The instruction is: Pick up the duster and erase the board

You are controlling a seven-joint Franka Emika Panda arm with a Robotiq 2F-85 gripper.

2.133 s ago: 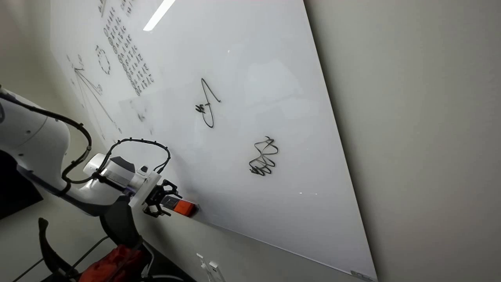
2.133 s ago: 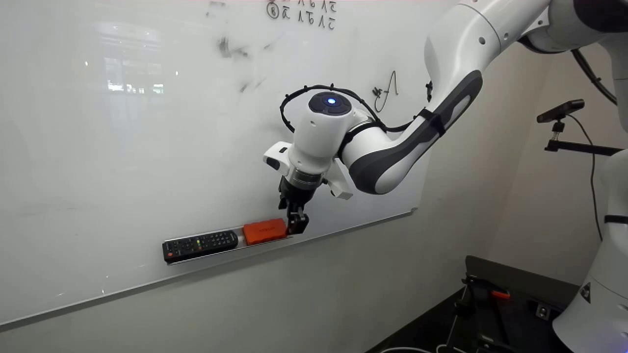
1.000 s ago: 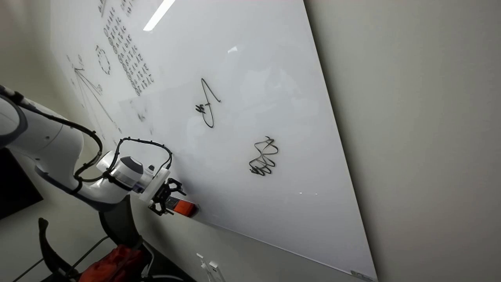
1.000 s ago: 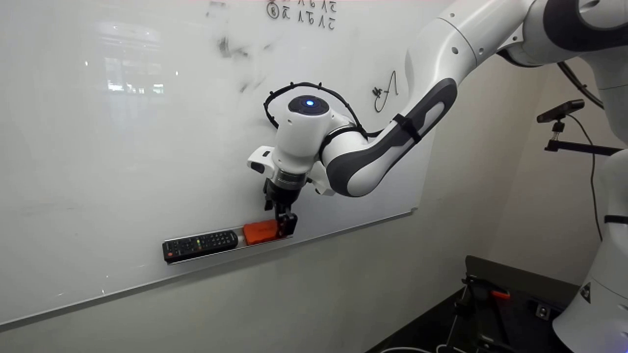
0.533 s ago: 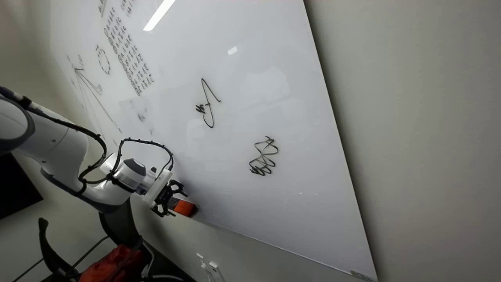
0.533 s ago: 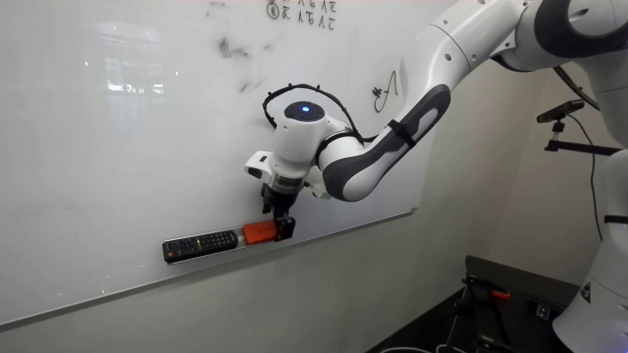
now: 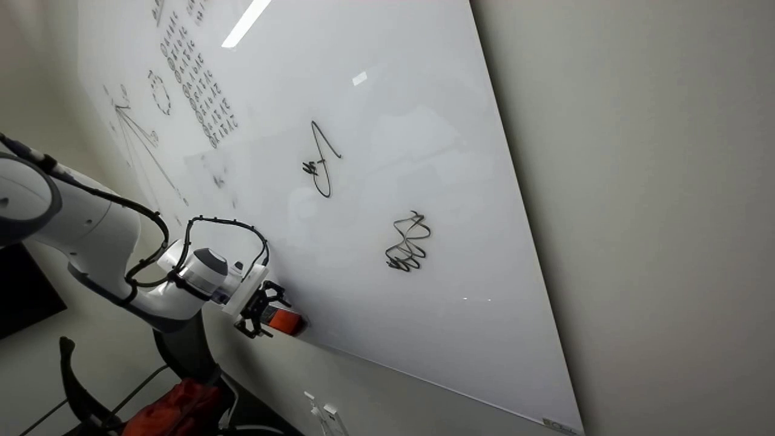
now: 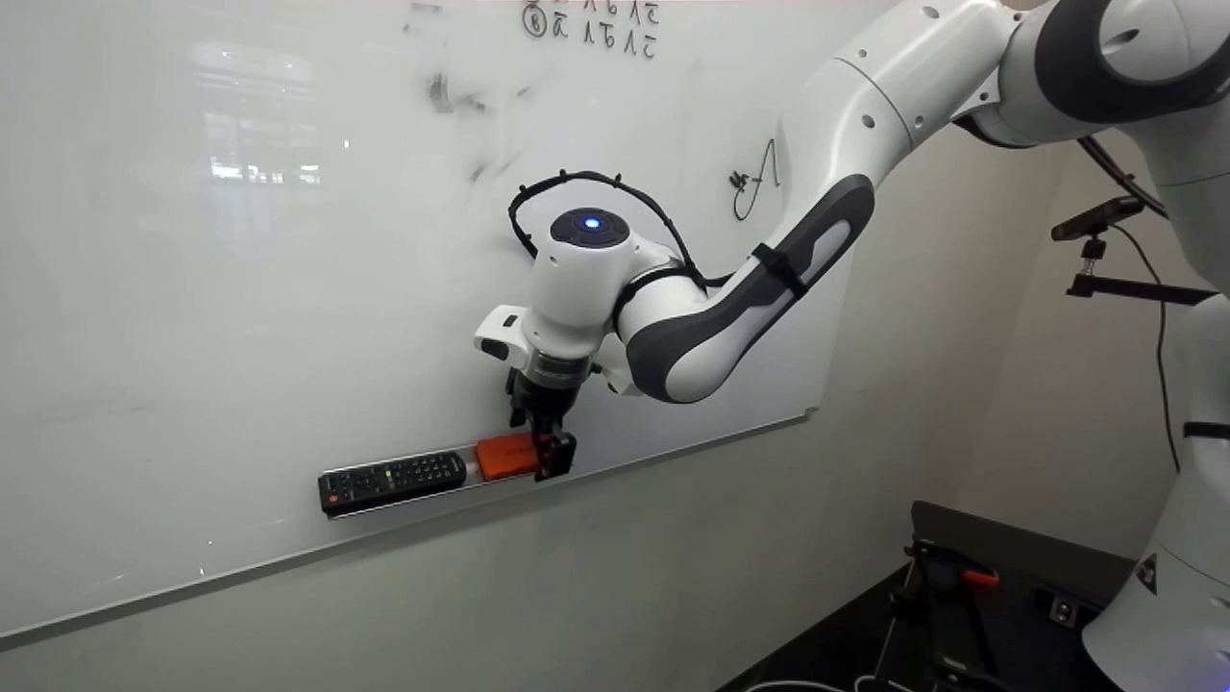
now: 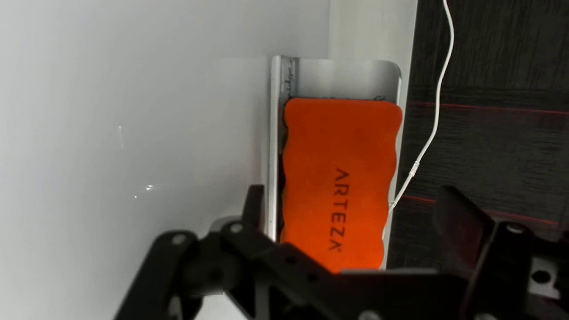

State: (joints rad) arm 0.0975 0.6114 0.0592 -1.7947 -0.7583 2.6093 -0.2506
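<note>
Leftmost in the wrist view is the white board. Then comes one black finger of the gripper, seen just left of the tray. Next, the orange duster lies in that tray, between the spread fingers in this view, its upper end reaching past their tips. A white cable follows. Last, the other finger stands well apart from the duster, against a dark surface.

Claw lower, shifted farther along the orange duster
</note>
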